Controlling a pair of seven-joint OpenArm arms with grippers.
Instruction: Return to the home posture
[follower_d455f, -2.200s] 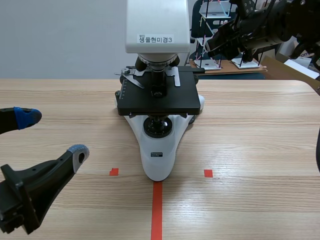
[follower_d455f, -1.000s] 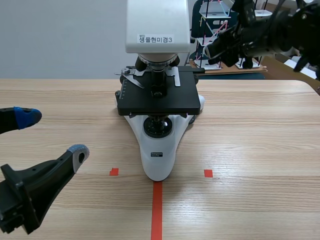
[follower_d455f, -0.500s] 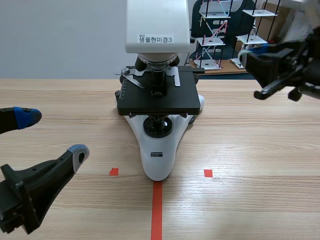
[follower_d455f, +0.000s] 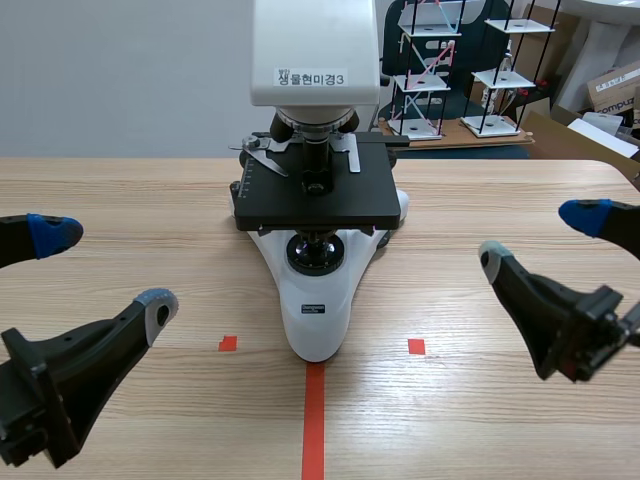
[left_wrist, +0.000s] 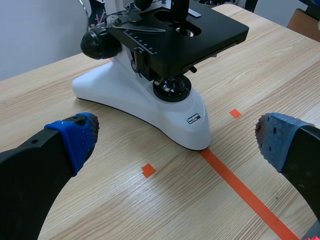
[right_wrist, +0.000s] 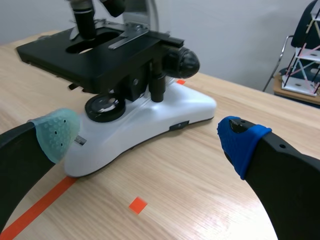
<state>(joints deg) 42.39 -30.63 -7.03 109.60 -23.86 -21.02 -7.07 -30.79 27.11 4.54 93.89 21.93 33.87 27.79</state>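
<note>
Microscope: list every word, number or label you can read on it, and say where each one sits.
"생물현미경3": white label on the microscope head; the tiny characters before it are too small to read.
Badge on the base: too small to read.
Stage scale: numbers unreadable.

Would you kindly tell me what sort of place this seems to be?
Probably a laboratory or robot test room: a microscope stands on a wooden table marked with orange-red tape, and small tiered model frames stand behind it.
</note>
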